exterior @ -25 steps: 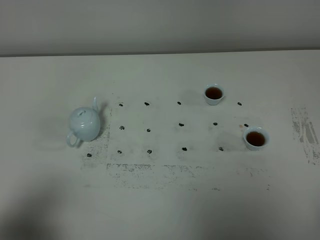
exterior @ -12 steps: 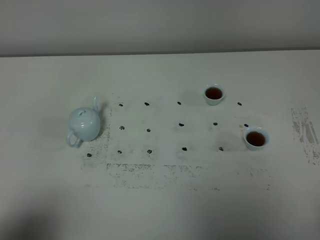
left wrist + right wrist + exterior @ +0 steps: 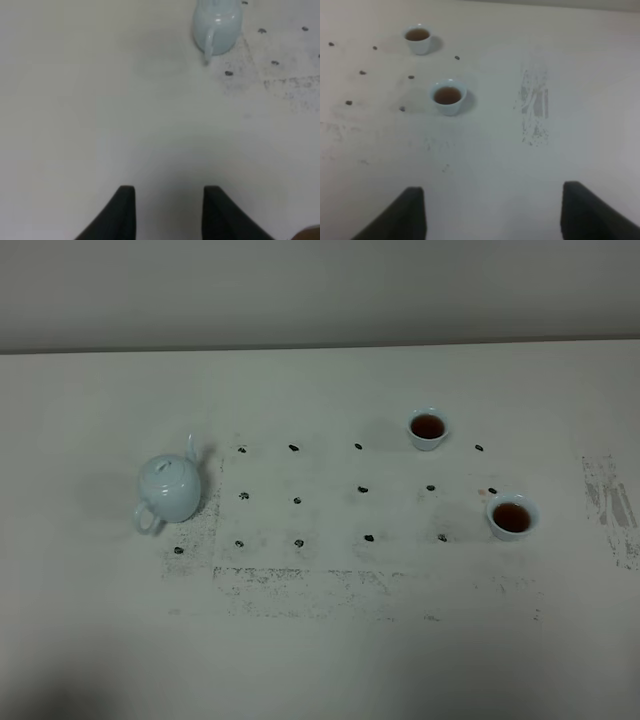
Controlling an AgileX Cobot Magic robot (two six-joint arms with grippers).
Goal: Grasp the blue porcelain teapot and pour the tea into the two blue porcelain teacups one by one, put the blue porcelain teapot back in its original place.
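On the left of the pale, scuffed worktop (image 3: 320, 640), the round sky-blue glazed porcelain teapot (image 3: 168, 490) stands upright beside a grid of small dark marker dots (image 3: 297, 500), handle toward the near edge and spout pointing away. The left end effector (image 3: 169, 212) hovers well short of it, its dark fingers apart and holding nothing. Toward the right stand two small pale-blue handleless teacups, the farther one (image 3: 427, 428) and the nearer one (image 3: 512, 516), each holding brown tea. The right end effector (image 3: 492, 215) hangs wide open over bare worktop, well clear of both. Both cups appear filled and the pot set down, so the task looks essentially finished. Remaining risk: a careless arm sweep could knock the pot or spill the cups. No brand, label or legible writing is visible.
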